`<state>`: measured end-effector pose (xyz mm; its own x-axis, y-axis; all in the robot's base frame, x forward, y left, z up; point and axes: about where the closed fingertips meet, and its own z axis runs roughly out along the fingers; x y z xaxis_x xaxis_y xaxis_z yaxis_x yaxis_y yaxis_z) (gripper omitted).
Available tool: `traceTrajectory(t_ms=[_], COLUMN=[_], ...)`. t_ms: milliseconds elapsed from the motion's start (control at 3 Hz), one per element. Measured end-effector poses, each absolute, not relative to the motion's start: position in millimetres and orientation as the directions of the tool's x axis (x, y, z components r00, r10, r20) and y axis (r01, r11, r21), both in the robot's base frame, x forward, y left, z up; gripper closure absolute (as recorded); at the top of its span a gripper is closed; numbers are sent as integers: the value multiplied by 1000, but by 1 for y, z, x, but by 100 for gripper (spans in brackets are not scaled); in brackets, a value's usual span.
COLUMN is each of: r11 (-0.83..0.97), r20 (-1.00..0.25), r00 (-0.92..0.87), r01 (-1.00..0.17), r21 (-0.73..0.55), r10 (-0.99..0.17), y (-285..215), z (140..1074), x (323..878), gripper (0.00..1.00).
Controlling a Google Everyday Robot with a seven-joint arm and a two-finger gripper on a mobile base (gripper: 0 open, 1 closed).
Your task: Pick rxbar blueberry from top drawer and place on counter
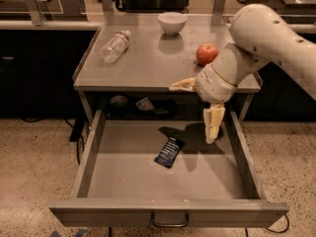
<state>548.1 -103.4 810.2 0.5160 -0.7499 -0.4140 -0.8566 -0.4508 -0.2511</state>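
Observation:
The rxbar blueberry [169, 152], a small flat dark navy bar with white print at one end, lies on the floor of the open top drawer [123, 179], slightly right of centre. My gripper [213, 130] hangs pointing down over the drawer's right part, to the right of the bar and above it, not touching it. The white arm reaches in from the upper right. The grey counter [148, 65] is directly above the drawer.
On the counter stand a clear plastic bottle [115, 46] lying at the left, a white bowl [172, 22] at the back and a red apple [207, 54] at the right near my arm. The drawer's loop handle [169, 222] faces front. Speckled floor surrounds the unit.

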Motion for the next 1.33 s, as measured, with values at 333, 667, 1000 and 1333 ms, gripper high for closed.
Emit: traceTrajectory(t_ms=[333, 667, 1000, 1333], r11=[-624, -625, -621, -614], r20=[-420, -418, -362, -280], r00=[659, 662, 654, 650], r01=[-744, -742, -752, -760], r21=[-241, -244, -220, -214], r10=[-624, -622, -664, -707], y=[-87, -87, -87, -84], z=[777, 778, 765, 724], x=[549, 549, 548, 546], gripper=[0, 0, 0, 0])
